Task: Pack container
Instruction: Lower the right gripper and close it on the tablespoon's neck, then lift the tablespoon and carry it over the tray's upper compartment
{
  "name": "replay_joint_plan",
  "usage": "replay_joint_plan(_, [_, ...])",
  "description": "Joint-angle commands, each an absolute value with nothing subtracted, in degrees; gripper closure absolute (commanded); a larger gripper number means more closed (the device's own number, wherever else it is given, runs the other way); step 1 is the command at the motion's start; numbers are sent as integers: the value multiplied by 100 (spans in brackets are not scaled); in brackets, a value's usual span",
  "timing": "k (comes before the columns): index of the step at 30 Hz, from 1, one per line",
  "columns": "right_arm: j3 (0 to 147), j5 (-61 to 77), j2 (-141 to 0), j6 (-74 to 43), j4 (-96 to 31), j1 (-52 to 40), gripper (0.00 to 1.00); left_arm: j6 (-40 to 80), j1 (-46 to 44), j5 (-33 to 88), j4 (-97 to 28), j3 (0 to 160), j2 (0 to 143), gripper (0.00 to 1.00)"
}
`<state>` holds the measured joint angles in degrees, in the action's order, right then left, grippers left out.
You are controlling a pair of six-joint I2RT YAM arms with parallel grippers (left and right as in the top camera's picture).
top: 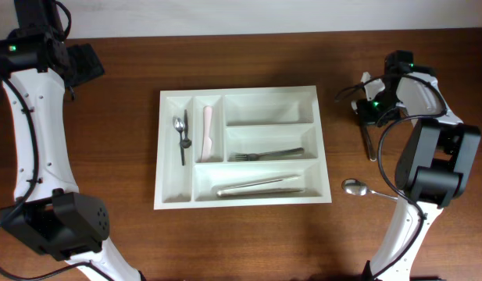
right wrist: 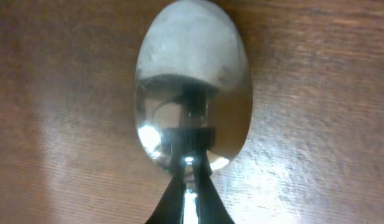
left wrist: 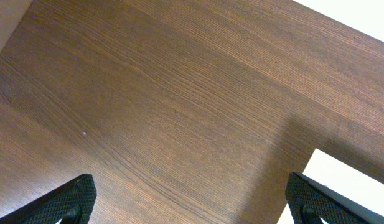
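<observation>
The white container point(top: 169, 195) lies mid-table. It holds two small spoons in the left narrow slot, a pink utensil point(top: 206, 129) in the slot beside it, a fork point(top: 264, 154) in the middle slot and a long silver piece point(top: 260, 185) in the bottom one. My right gripper point(top: 373, 105) is right of the container, shut on the neck of a silver spoon point(right wrist: 192, 87); its handle point(top: 369, 144) trails back under the wrist. The dark fingers point(right wrist: 170, 202) pinch just behind the bowl. My left gripper point(left wrist: 195, 205) hangs open over bare wood at the far left.
A second spoon point(top: 355, 187) lies on the table near the container's lower right corner, by the right arm's base. A white corner of the container point(left wrist: 347, 186) shows at the lower right of the left wrist view. The table's far edge point(top: 241, 34) runs along the top.
</observation>
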<state>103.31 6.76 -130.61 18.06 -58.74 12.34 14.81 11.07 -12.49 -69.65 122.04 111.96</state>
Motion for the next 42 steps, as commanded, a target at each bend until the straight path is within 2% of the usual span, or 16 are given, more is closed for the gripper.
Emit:
replay_joint_plan(1, [10960,733,-13087,1708,-6060,1229,96,1496,1114,-1293,-6969,12250,11168,1])
replay_joint_plan(14, [12416,1120,-13087,1717,-7175,1081,96,1496,1114,-1293,-6971,12252,11168,1])
replay_joint_plan(25, [13485,1251,-13087,1973,-7900,342,96,1496,1114,-1293,-6969,12252,11168,1])
replay_joint_plan(35, [13828,1245,-13087,3658,-8062,-873,96,1496,1114,-1293,-6971,12250,11168,1])
replay_joint_plan(42, [13810,1203,-13087,4709,-7992,-1389,96,1496,1114,-1293,-6969,12250,11168,1])
